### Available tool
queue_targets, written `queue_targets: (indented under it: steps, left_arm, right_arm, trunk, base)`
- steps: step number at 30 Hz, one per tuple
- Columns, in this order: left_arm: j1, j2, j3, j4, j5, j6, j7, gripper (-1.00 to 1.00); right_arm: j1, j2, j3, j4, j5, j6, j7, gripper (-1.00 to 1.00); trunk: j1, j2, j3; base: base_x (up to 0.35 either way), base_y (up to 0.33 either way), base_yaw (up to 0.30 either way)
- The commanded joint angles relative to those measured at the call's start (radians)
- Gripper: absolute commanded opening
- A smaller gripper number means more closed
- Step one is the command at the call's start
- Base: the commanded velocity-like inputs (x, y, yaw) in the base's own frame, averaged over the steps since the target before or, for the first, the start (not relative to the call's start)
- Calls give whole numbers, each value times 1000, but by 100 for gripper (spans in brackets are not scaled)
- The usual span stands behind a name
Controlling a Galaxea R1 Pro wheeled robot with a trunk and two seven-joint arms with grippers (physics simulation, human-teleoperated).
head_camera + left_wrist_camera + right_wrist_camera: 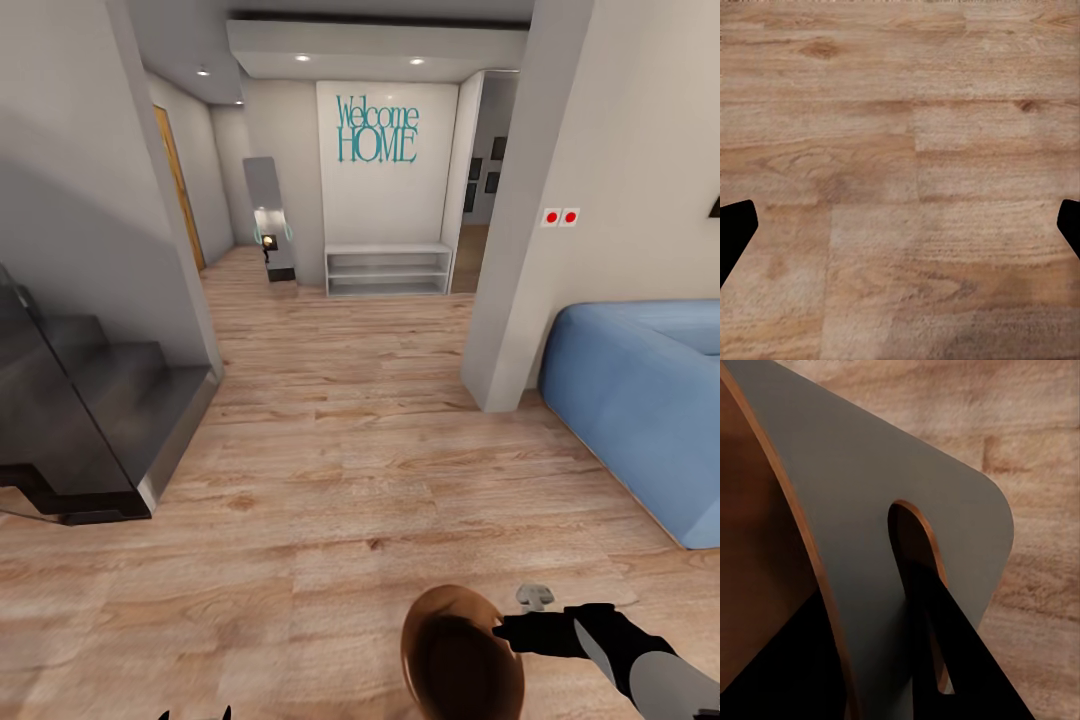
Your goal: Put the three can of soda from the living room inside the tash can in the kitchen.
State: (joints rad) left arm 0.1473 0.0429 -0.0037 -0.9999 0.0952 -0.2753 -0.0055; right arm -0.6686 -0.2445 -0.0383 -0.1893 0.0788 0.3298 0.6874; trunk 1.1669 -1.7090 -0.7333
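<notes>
Right pincer is clamped on the rim of the trash can, one finger through its handle slot, holding it low above the wood floor. Left pincer hangs spread wide over bare planks, gripping nothing. Further out: blue sofa on the right, dark stairs on the left, "Welcome HOME" wall sign down the hallway.

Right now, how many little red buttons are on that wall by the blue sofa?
2: the left red button and the right red button sit side by side on the grey wall above the sofa.
</notes>
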Motion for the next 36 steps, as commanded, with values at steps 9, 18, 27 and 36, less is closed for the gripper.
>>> queue_targets:
  steps: [9,18,27,36]
  left_arm:
    - [0,0,1,0,-8,-1,5,100]
    - [0,-1,1,0,-9,-1,7,100]
    - [0,-2,1,1,-9,-1,7,100]
    - [0,-2,1,1,-8,-1,8,100]
  right_arm:
    - [0,5,-6,2,-11,2,-1,-100]
    - [0,4,-8,2,-11,2,8,-100]
    - [0,2,-8,1,-11,2,9,-100]
    - [0,4,-8,2,-10,2,1,-100]
  trunk:
    - [0,0,0]
    - [0,0,0]
    - [0,0,0]
    - [0,0,0]
  base:
    - [0,-1,-89]
    - [0,-163,-243]
    - [0,-271,-245]
    - [0,-144,-64]
